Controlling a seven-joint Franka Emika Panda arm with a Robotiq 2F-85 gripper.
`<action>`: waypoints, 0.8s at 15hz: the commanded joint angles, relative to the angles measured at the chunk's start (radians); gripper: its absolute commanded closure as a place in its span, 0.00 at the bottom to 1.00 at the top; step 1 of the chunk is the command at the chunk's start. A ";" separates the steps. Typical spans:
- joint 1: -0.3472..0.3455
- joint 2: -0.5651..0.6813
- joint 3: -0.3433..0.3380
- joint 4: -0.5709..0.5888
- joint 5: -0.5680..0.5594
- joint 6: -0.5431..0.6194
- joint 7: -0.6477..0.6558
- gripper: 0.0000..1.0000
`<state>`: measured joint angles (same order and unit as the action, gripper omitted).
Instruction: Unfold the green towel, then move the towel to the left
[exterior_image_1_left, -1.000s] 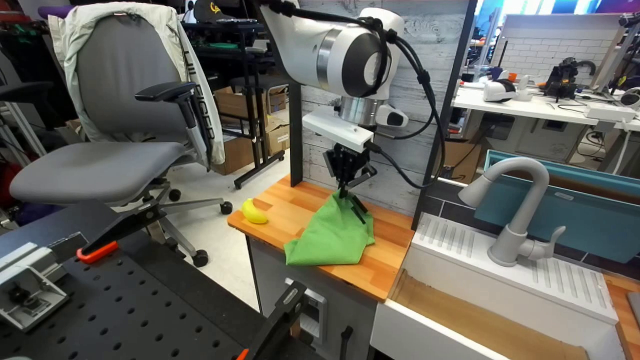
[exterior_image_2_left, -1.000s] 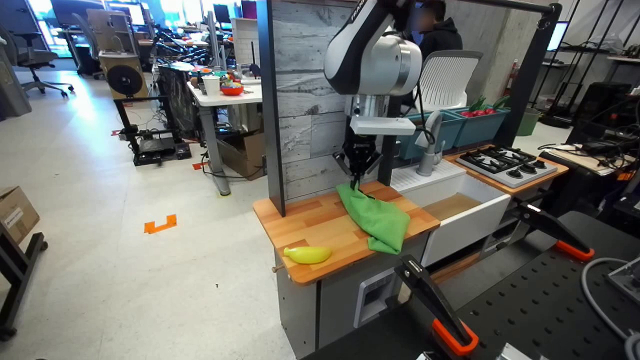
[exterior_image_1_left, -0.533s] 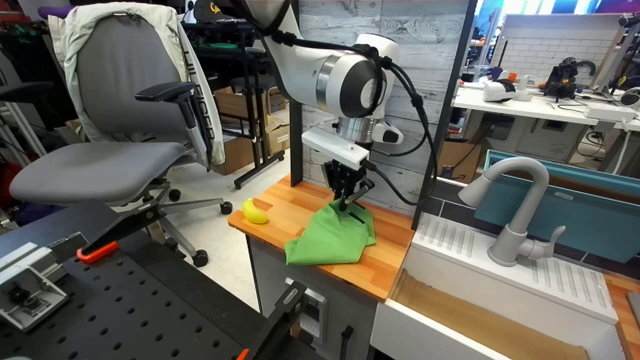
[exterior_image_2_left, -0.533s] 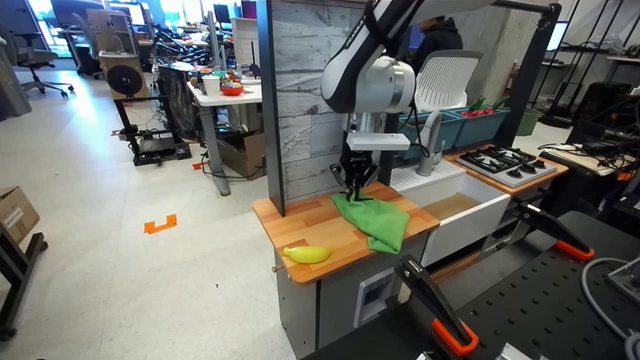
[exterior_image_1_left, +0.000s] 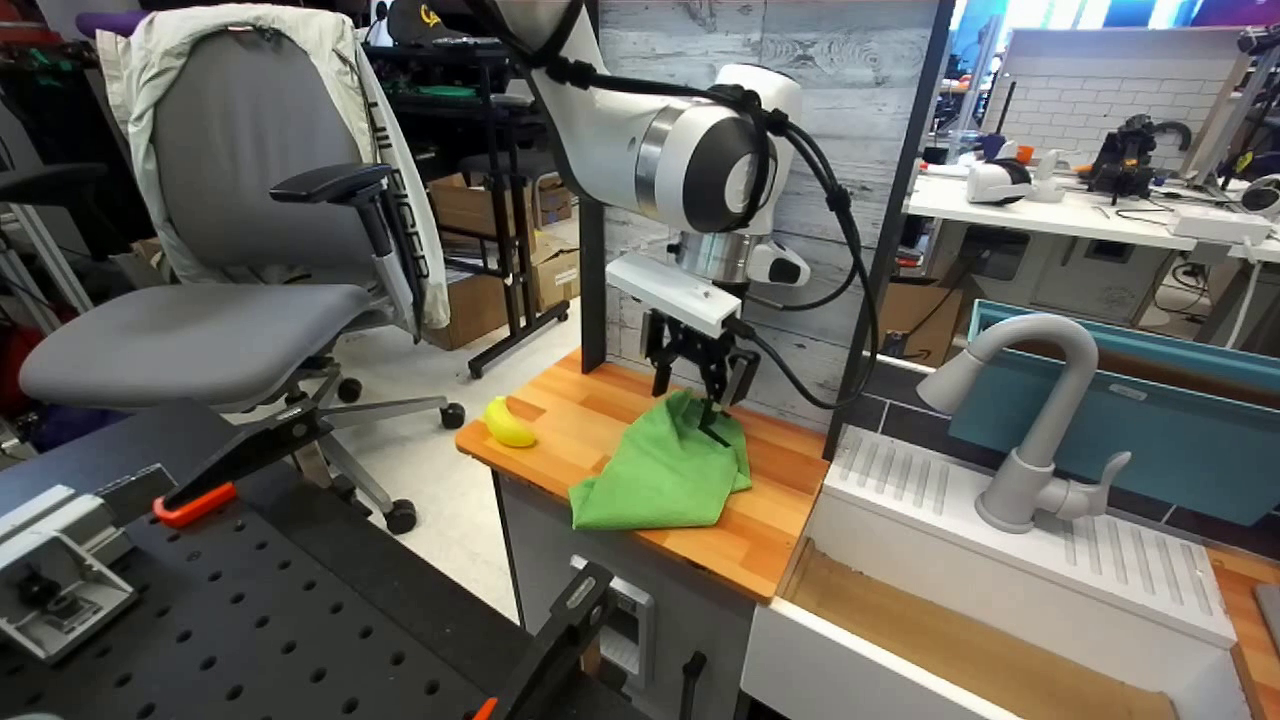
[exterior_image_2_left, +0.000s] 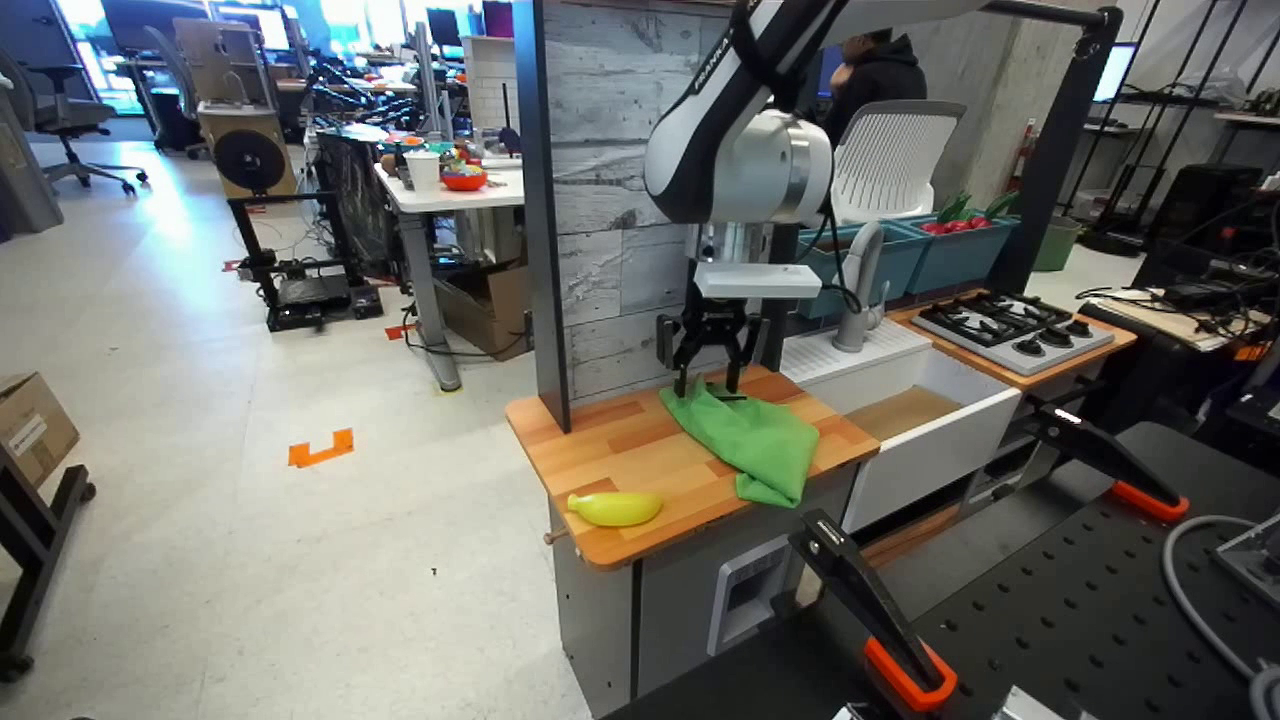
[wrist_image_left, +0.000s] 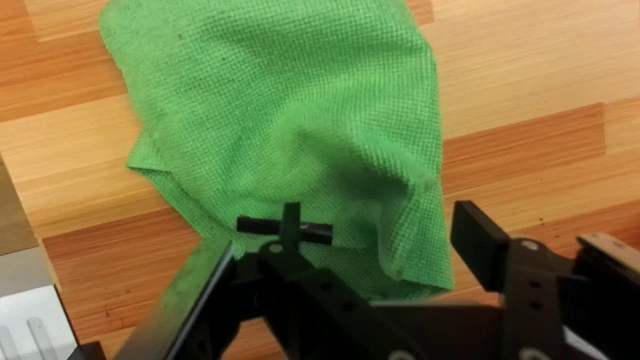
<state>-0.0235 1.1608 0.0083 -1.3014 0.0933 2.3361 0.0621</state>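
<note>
The green towel (exterior_image_1_left: 655, 480) lies rumpled and partly folded on the wooden counter, its near edge reaching past the counter's front in both exterior views. My gripper (exterior_image_2_left: 707, 387) is low over the towel's back part, near the wall panel. In the wrist view the gripper (wrist_image_left: 381, 225) stands open, with a raised fold of the towel (wrist_image_left: 280, 75) in the gap and not pinched. One finger is above the towel, the other just beyond its edge. Whether the fingertips touch the cloth I cannot tell.
A short black rod (wrist_image_left: 316, 233) lies on the towel by one finger. A yellow banana (exterior_image_2_left: 615, 509) rests at the counter's corner. A wooden wall panel (exterior_image_1_left: 830, 110) stands close behind the arm. Beside the counter are the sink and its grey faucet (exterior_image_1_left: 1050, 430).
A second ago the gripper was shut on a lifted peak of the towel. It has come down and opened, and the cloth has been let go and sits lower.
</note>
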 joint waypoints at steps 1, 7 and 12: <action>-0.018 -0.092 -0.004 -0.072 -0.003 -0.008 -0.014 0.00; -0.050 -0.239 -0.038 -0.237 -0.038 0.006 -0.072 0.00; -0.057 -0.241 -0.079 -0.319 -0.088 0.053 -0.095 0.00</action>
<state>-0.0789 0.9381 -0.0568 -1.5480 0.0388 2.3408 -0.0178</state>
